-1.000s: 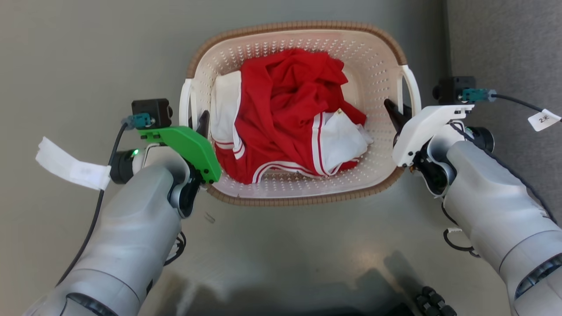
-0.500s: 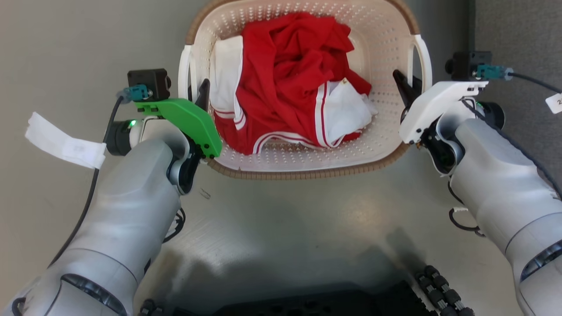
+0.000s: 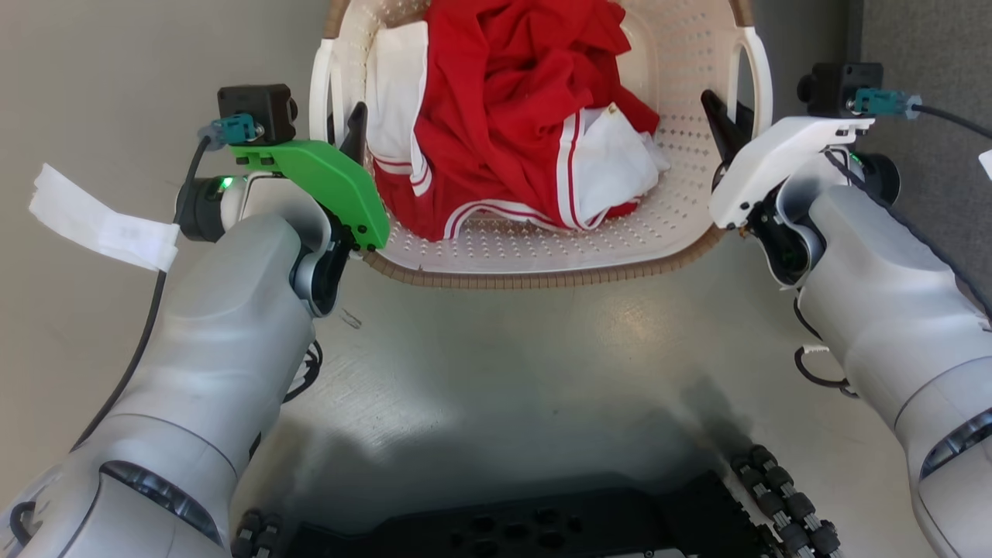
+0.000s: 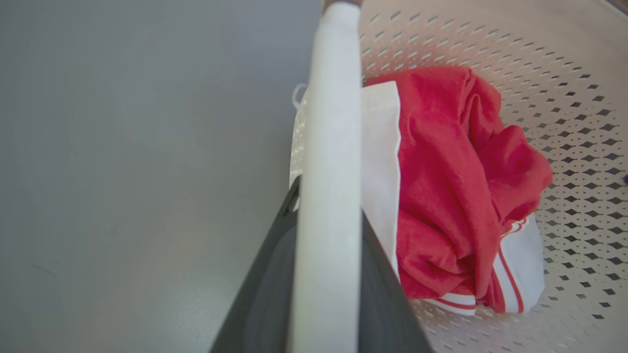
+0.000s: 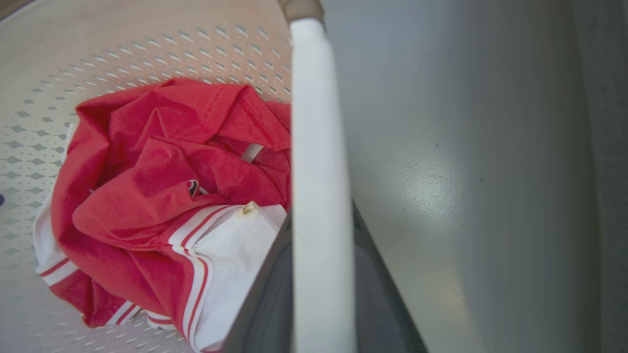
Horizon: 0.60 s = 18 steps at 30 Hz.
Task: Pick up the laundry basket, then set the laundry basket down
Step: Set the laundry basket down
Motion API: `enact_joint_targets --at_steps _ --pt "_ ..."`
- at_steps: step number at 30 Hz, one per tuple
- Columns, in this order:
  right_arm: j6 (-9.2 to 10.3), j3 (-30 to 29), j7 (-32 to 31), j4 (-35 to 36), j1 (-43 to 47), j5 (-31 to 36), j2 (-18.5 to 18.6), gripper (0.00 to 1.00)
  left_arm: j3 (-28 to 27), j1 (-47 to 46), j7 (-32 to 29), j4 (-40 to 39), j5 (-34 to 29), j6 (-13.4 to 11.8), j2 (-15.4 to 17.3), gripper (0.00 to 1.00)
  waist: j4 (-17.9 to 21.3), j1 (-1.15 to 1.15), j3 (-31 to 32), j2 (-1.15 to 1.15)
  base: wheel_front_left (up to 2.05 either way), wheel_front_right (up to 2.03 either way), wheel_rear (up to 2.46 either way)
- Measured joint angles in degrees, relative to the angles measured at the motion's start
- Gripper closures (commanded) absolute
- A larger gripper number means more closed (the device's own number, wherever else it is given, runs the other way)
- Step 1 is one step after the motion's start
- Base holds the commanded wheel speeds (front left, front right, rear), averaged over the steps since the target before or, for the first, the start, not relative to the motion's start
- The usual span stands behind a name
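The laundry basket, cream and perforated with a brown woven-look rim, sits at the top centre of the head view, its far end cut off. A red and white garment is bunched inside. My left gripper is shut on the basket's left white handle. My right gripper is shut on the right white handle. In the left wrist view the handle runs between the dark fingers. The right wrist view shows the other handle clamped the same way by its fingers.
Smooth grey floor lies beneath and in front of the basket. A darker textured strip runs along the right edge. My black wheeled base shows at the bottom. A white cable tag hangs by the left wrist.
The camera has tilted, bringing my base into view. The basket and both grippers stand higher in the picture and the basket looks slightly larger. Both holds are unchanged.
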<state>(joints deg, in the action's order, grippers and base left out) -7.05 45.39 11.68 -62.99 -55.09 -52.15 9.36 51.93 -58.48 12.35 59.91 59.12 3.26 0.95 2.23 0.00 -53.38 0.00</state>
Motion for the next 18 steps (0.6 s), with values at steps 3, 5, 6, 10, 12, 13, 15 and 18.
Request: enact_joint_targets --at_steps 3,5,6,10,12,13,15,18 --pt "0.00 0.0 0.4 -0.2 -0.7 0.1 -0.1 1.00 0.2 -0.4 0.3 0.3 0.1 0.0 0.0 1.00 0.1 0.00 -0.6 0.00 0.00 0.00 0.00" --pt "0.00 0.0 0.4 -0.5 -0.8 0.1 -0.2 1.00 0.5 -0.4 0.3 0.3 0.2 0.0 0.0 1.00 0.2 0.00 -0.8 0.00 0.00 0.00 0.00" --pt "0.00 0.0 0.4 -0.6 -0.8 0.1 -0.2 1.00 0.6 -0.4 0.3 0.3 0.2 0.0 0.0 1.00 0.2 0.00 -0.9 0.00 0.00 0.00 0.00" --pt "0.00 0.0 0.8 -0.9 -0.8 0.1 -0.4 1.00 1.3 -0.6 0.3 0.4 0.6 0.0 0.1 1.00 0.3 0.00 -1.1 0.00 0.00 0.00 0.00" --pt "0.00 0.0 0.9 -1.0 -0.8 0.1 -0.4 1.00 1.7 -0.9 0.3 0.4 0.7 0.0 0.1 1.00 0.4 0.00 -1.2 0.00 0.00 0.00 0.00" --pt "0.00 0.0 0.9 -1.0 -0.8 0.1 -0.4 1.00 1.7 -1.0 0.3 0.4 0.7 0.0 0.1 1.00 0.4 0.00 -1.3 0.00 0.00 0.00 0.00" --pt "0.00 0.0 1.3 -1.2 -0.8 0.1 -0.5 1.00 1.9 -1.2 0.3 0.4 0.7 0.0 0.1 1.00 0.5 0.00 -1.4 0.00 0.00 0.00 0.00" --pt "0.00 -0.1 1.4 -1.2 -1.0 0.1 -0.5 1.00 1.9 -1.5 0.4 0.6 0.7 0.0 0.1 1.00 0.5 0.00 -1.5 0.00 0.00 0.00 0.00"
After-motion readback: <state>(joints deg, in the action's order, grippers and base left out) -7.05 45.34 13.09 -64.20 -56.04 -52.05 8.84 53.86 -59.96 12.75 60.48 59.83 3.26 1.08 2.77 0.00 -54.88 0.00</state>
